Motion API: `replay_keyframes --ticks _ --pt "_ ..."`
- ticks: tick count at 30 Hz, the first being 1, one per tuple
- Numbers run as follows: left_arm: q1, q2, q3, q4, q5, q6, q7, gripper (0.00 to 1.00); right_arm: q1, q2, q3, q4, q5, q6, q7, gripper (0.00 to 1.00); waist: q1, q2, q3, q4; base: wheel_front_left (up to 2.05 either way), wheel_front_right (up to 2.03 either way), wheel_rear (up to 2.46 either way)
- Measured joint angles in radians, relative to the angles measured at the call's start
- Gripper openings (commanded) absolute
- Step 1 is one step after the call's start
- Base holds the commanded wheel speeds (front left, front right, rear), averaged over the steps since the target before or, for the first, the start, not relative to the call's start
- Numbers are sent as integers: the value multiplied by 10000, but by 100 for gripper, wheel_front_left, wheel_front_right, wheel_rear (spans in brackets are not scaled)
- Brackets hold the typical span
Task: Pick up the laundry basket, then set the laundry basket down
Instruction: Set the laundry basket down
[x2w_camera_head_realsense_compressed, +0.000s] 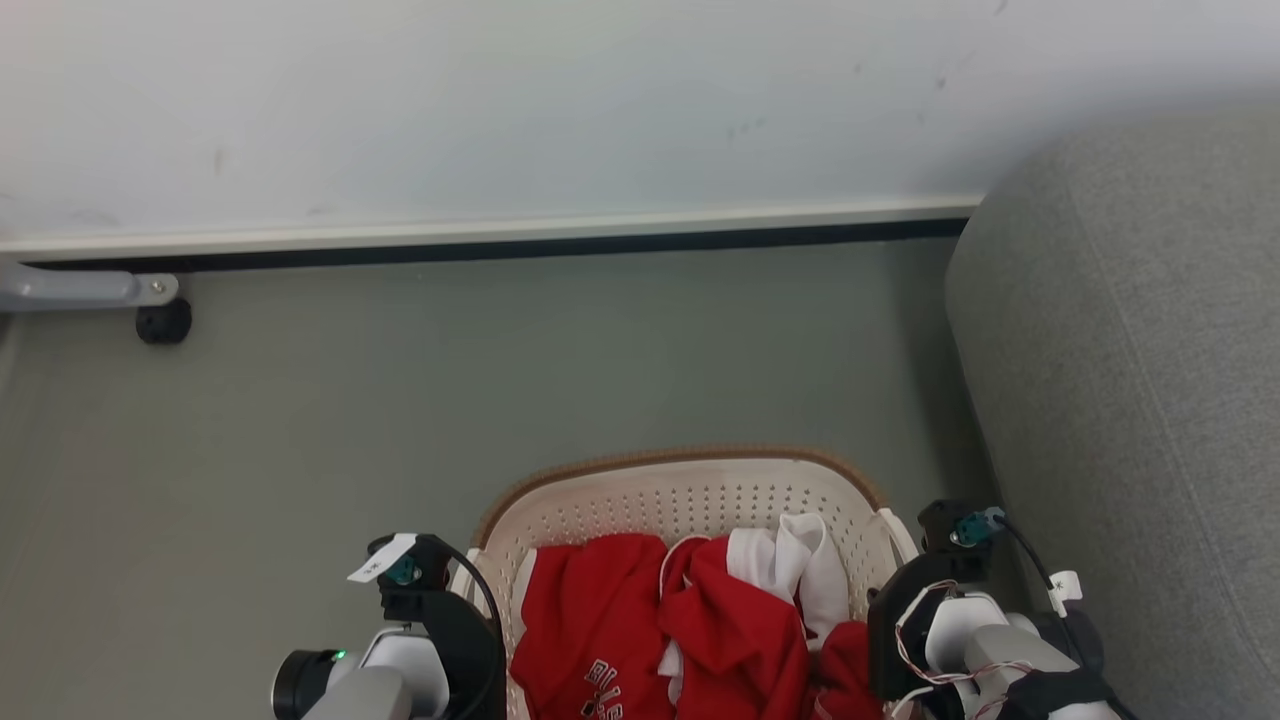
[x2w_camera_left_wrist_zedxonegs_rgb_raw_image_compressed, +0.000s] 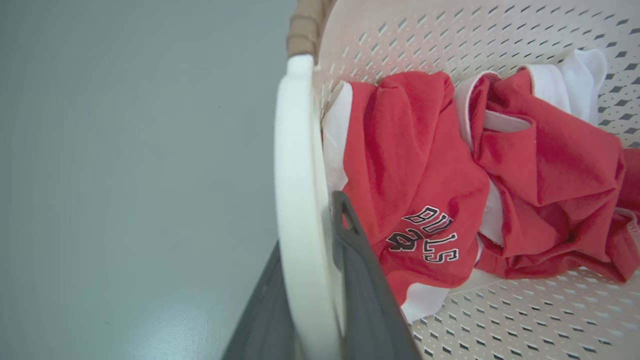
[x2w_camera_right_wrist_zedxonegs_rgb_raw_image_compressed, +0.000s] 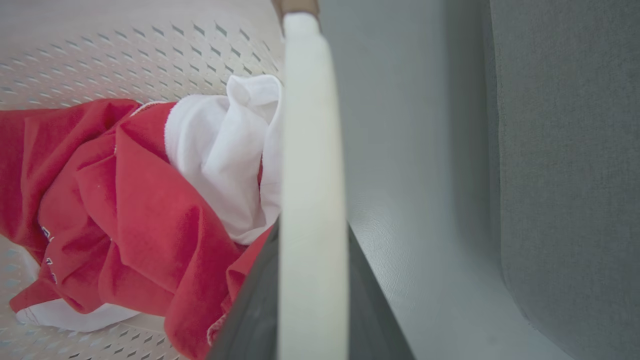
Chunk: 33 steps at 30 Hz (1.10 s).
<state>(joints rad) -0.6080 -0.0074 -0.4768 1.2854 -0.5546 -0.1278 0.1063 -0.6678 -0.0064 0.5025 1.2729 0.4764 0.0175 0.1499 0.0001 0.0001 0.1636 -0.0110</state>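
Note:
The laundry basket is cream-white and perforated, with a brown woven rim, and sits at the bottom centre of the head view. It holds red and white clothes. My left gripper is shut on the basket's white left handle, one dark finger on each side. My right gripper is shut in the same way on the white right handle. In the head view both wrists flank the basket. I cannot tell whether the basket touches the floor.
A grey sofa stands close on the right, just beyond the right handle. A white wall with a skirting strip runs across the back. A metal bracket and a black caster sit at far left. Grey-green floor lies ahead.

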Motion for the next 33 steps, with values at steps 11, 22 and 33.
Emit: replay_keyframes --ticks 11,22,33 --pt "-626 6 -102 -134 96 130 -378 0 -527 -127 -15 -33 0 0 -374 0 0 0 959 -18 0 0 0" --pt "-1285 38 -119 -282 125 232 -719 0 -1162 -238 -21 -165 0 0 -800 0 1 1 1982 10 0 0 0" --pt "-2045 48 -173 -405 288 393 -1126 0 -1786 -387 -81 -307 0 0 -1302 0 0 0 3152 28 0 0 0"
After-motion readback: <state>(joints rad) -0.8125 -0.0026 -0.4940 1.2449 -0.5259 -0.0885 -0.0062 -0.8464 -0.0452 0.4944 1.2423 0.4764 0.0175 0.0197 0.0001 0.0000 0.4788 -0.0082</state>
